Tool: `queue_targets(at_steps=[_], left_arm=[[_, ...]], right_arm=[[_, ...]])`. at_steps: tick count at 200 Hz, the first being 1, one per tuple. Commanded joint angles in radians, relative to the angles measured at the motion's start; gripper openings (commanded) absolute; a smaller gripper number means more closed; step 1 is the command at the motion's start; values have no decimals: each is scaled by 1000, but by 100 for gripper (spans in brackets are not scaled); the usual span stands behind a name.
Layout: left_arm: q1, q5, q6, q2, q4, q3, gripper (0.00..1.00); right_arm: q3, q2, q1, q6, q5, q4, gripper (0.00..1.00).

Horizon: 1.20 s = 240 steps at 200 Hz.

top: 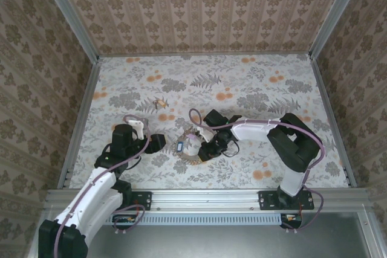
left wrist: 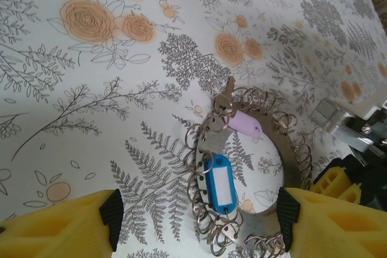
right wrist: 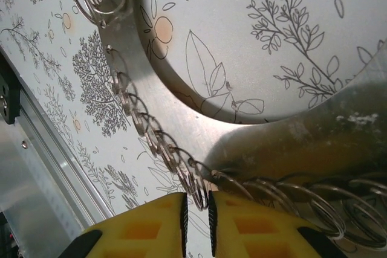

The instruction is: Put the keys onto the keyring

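Robot test enclosure: patterned wallpaper panels (top: 205, 10), aluminium frame rails (top: 205, 196), floral tabletop (top: 242, 77)

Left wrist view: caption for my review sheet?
Open left end effector flanks the keyring; blue key and lilac key at its rim.

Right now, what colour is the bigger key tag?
Blue tag, white insert; best in left wrist view.

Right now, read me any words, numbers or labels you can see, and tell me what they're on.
There is no readable text.
The blue key tag has a white insert that looks blank.
The lilac key tag shows no writing.
The keyring is bare metal with no visible marking.
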Motion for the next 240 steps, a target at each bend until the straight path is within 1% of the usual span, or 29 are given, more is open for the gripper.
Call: queue_targets(at_steps=[1, 45, 54, 77, 111, 128, 155, 183, 190, 202, 215, 226, 230, 240], left_arm=[[-2, 3, -23, -26, 12, -15, 71], [-2, -2, -25, -33, 13, -19, 71], [-2, -2, -25, -33, 12, -19, 71], [-4, -1, -26, -33, 12, -17, 71], [-5, 6, -27, -37, 12, -16, 71], [-7, 16, -30, -39, 26, -12, 71], [-17, 43, -23, -32, 52, -7, 70], [-58, 63, -19, 17, 22, 29, 70], [-72, 65, -18, 32, 7, 40, 70], [-96, 69, -29, 57, -23, 58, 70], [-122, 82, -40, 87, -58, 79, 70], [-124, 85, -41, 112, -100, 103, 70], [-156, 84, -43, 121, -120, 111, 70], [-167, 88, -48, 143, -162, 129, 71]], right_arm=[[-11, 32, 13, 2, -20, 12, 22], [-11, 38, 14, 2, -29, 21, 21], [-12, 36, 15, 2, -34, 24, 19], [-19, 27, 14, 3, -44, 39, 10], [-54, -34, 14, 8, -20, 85, 2], [-66, -63, 13, 2, -9, 97, 0], [-79, -97, 8, -2, 3, 99, 0], [-98, -172, 2, 2, 90, 75, 6], [-105, -191, 3, 12, 123, 64, 11], [-114, -219, 2, 41, 167, 38, 15], [-131, -243, 4, 94, 186, 28, 20], [-158, -257, 10, 147, 185, 43, 23], [-167, -260, 14, 161, 183, 50, 24], [-184, -264, 28, 193, 179, 69, 26]])
